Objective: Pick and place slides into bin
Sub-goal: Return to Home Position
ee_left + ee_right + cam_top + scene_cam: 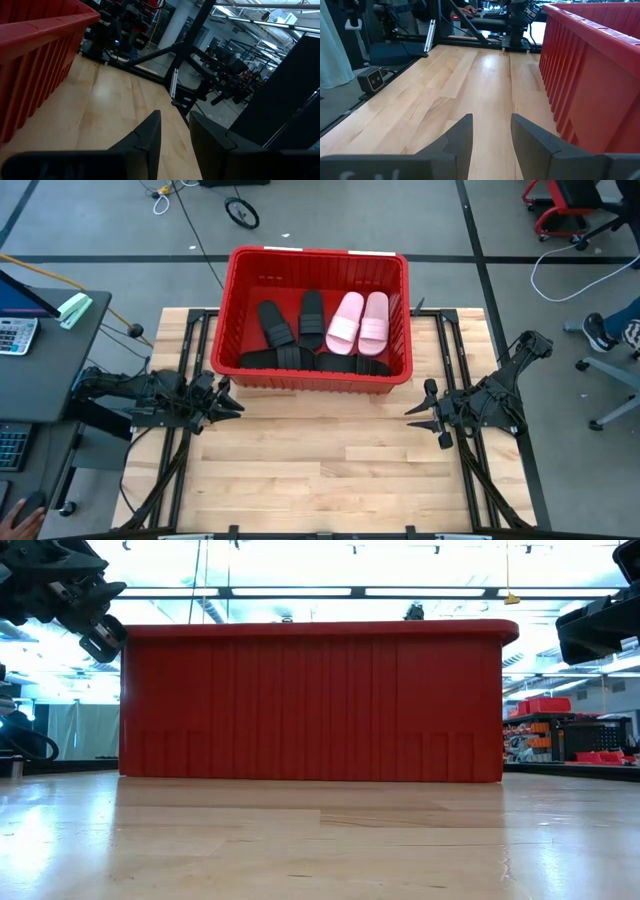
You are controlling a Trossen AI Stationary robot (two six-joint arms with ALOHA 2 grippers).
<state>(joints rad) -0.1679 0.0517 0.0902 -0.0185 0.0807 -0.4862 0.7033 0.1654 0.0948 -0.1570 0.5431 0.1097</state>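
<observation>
The bin (320, 253) is set at the far middle of the desk (320, 480), its long side running left to right, and all six slides are seen inside it. The pale pink slides (360, 322) are laid side by side right of the middle, touching each other. One black slide (273, 323) is placed at a slant toward the left, and a second black slide (312, 313) is laid just left of the pink pair. Two further black slides (280, 357) are lined up end to end along the near wall. In the low view only the ribbed near wall of the bin (310, 705) is shown above the desk (320, 850), and the slides are hidden behind it. The left claw (232, 397) is held above the desk just left of the bin's near left corner, pointed toward the right, clear of the wall. Its fingers are apart, as is seen from the left wrist view, where desk boards show through the gap of the left claw (175, 115) and the bin (35, 45) stands to one side. The right claw (418, 408) is held opposite — near the bin's near right corner, pointed left — and its fingers are likewise parted, the right claw (492, 117) being shown over bare boards beside the bin (590, 75).
</observation>
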